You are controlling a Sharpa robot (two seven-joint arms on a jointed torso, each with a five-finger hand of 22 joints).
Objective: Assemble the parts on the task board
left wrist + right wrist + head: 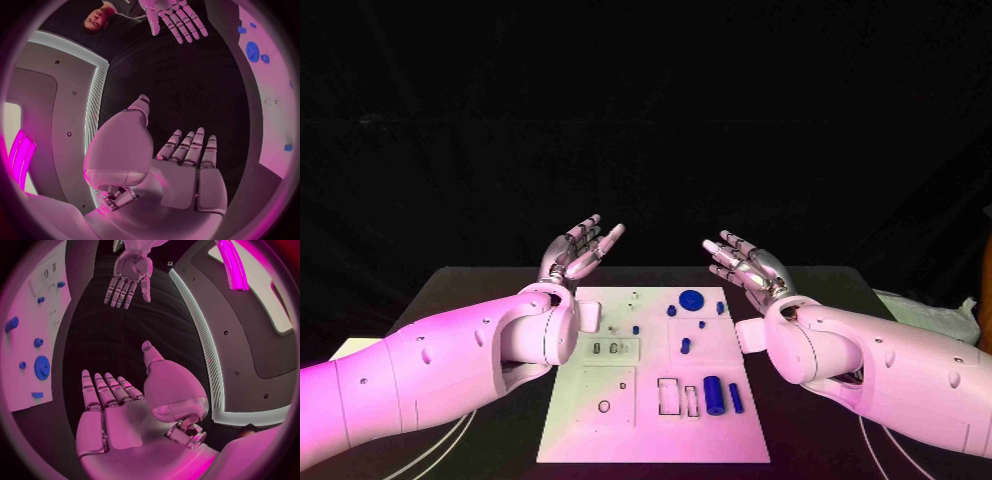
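Note:
The white task board [625,430] lies in the middle of the black table. On it are several blue parts: a round disc [691,298] at the far end, small pegs [688,345] in the middle, and two cylinders [714,394] lying on their sides near the front. My left hand [583,247] is raised above the board's far left corner, fingers spread, holding nothing. My right hand [746,262] is raised above the far right corner, also spread and empty. The left wrist view shows my left hand [187,165], the right hand [174,17] and the board [269,110]. The right wrist view shows my right hand [112,400], the left hand [130,275] and the disc [42,367].
A crumpled white cloth [930,312] lies at the table's right edge. White cables [452,445] run along the table beside my left arm. The board has rectangular cut-outs [669,397] near its front.

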